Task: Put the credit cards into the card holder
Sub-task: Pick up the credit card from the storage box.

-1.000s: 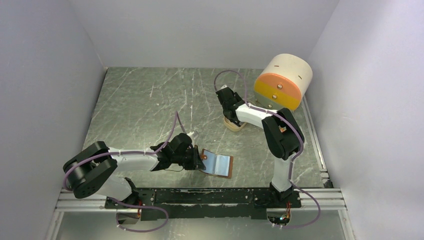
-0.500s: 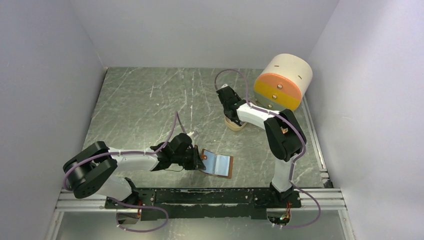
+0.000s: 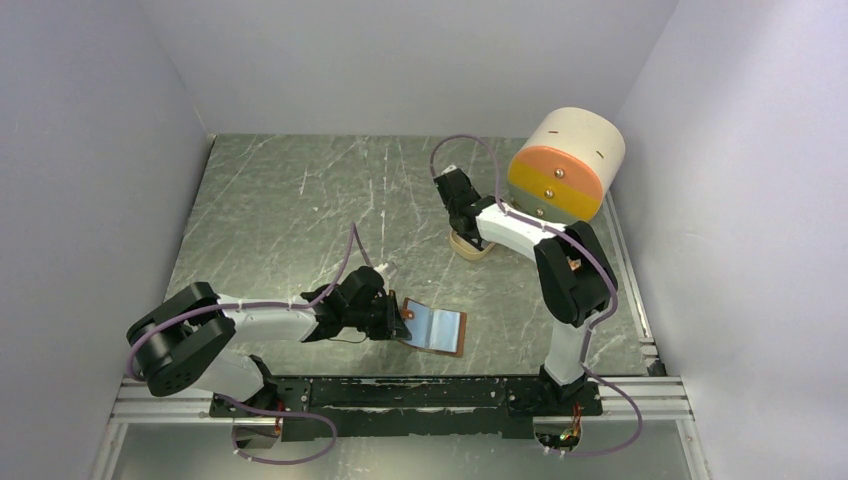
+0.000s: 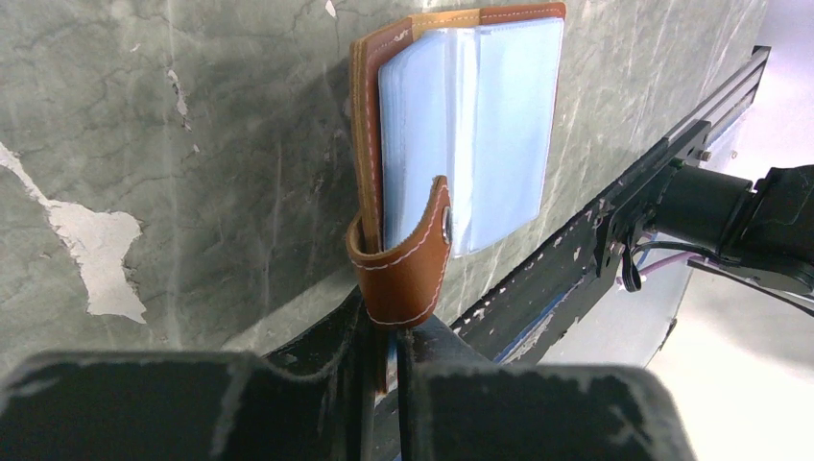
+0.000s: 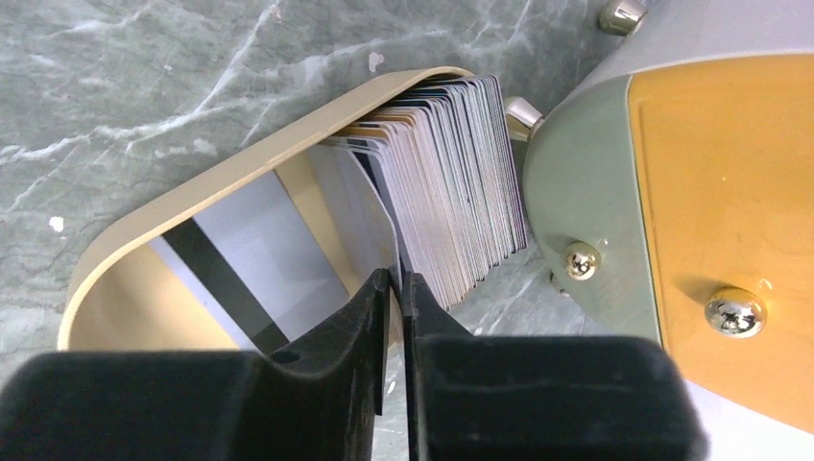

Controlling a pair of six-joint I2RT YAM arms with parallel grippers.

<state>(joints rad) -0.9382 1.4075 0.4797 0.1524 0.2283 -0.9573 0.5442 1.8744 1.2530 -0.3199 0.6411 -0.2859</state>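
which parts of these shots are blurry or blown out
Left wrist view: the jaws at the bottom are a dark blur, the card holder is sharp, the right edge washes out white. Right wrist view: jaws blurred too, the credit cards crisp, glints on the knobs of the drum box. Top external view: evenly lit, in focus.

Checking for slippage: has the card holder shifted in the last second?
No. The card holder lies at the same spot beside the black base rail, left end effector gripping it.
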